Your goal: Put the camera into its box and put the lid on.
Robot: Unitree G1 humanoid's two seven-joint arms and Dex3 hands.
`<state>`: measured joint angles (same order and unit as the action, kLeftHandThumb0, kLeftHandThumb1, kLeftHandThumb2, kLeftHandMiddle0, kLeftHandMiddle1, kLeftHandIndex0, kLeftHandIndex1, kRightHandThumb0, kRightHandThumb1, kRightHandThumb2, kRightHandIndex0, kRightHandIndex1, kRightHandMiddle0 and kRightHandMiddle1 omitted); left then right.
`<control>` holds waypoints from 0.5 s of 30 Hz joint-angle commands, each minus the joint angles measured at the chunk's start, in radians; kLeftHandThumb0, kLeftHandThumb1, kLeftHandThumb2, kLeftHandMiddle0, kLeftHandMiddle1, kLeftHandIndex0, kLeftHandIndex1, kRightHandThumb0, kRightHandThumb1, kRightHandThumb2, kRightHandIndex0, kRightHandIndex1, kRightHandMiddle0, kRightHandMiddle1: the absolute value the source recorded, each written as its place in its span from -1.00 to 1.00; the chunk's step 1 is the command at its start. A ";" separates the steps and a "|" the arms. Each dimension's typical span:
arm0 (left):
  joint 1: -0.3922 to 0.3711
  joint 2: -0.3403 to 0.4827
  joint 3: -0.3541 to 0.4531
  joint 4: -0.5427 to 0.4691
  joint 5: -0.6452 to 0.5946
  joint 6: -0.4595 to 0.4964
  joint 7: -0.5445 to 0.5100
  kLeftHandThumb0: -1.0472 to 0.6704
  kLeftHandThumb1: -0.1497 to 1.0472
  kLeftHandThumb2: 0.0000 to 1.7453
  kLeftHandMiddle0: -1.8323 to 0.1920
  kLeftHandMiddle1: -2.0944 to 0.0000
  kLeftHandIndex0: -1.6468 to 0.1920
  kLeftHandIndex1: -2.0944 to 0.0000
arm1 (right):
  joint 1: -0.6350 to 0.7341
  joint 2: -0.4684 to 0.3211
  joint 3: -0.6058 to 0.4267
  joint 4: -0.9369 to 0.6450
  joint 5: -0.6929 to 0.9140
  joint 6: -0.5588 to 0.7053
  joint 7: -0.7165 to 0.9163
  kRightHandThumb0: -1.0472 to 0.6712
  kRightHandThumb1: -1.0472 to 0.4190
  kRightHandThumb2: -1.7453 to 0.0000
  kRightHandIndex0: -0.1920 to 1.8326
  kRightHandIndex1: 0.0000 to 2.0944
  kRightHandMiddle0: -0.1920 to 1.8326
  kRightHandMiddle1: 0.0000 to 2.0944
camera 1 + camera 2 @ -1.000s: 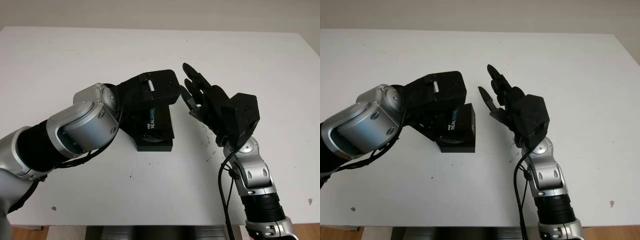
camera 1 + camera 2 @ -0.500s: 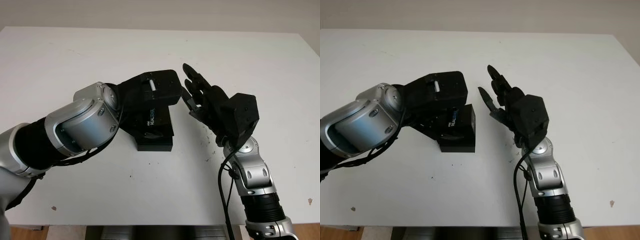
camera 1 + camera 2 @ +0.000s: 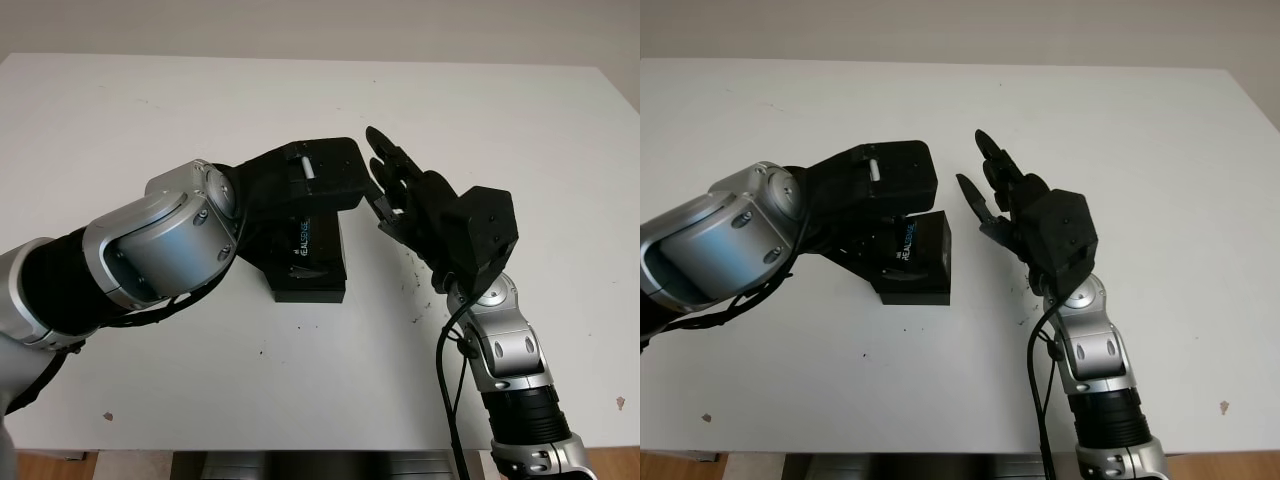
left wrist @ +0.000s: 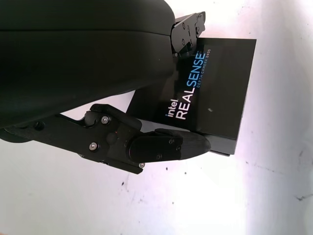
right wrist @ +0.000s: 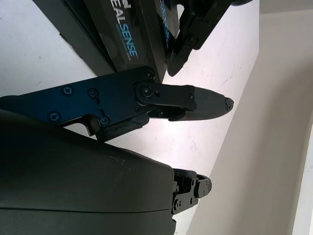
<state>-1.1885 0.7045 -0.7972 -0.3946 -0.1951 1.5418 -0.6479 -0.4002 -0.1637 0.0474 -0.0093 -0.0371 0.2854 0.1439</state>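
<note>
A black box (image 3: 316, 270) printed "intel REALSENSE" lies on the white table (image 3: 150, 110) with its lid (image 4: 215, 88) on top. The camera is hidden. My left hand (image 3: 322, 175) hovers open just above the box's far end, one finger (image 4: 166, 147) reaching across the lid's edge without gripping it. To the right of the box my right hand (image 3: 395, 185) is raised and open, its fingertips close to the left hand. The right wrist view shows the box (image 5: 127, 39) beyond a finger (image 5: 190, 103) of that hand.
Small dark specks (image 3: 415, 285) mark the white tabletop to the right of the box. The table's near edge (image 3: 300, 450) runs along the bottom, and its right edge (image 3: 625, 110) is at the far right.
My left forearm has risen a little and the left hand has opened slightly wider over the box. The box and the right hand stay where they were.
</note>
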 commanded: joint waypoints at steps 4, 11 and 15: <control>-0.032 -0.017 0.044 -0.075 -0.073 0.024 -0.016 -0.35 1.00 -0.50 0.94 0.97 1.00 1.00 | -0.005 -0.009 -0.006 -0.005 -0.002 -0.008 0.007 -0.58 -1.00 0.48 -0.75 -0.95 -0.73 -0.92; -0.021 -0.009 0.120 -0.136 -0.144 0.009 -0.023 -0.37 1.00 -0.51 1.00 1.00 1.00 1.00 | -0.013 -0.015 -0.004 0.007 -0.008 -0.016 0.010 -0.59 -1.00 0.49 -0.74 -0.94 -0.71 -0.92; -0.016 -0.023 0.174 -0.158 -0.175 0.026 -0.010 -0.37 1.00 -0.53 0.93 0.96 1.00 1.00 | -0.016 -0.017 -0.003 0.006 -0.014 -0.021 0.013 -0.56 -1.00 0.49 -0.73 -0.94 -0.69 -0.91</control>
<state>-1.1828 0.7372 -0.6716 -0.4888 -0.3422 1.5815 -0.6500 -0.4022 -0.1725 0.0471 -0.0065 -0.0513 0.2824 0.1544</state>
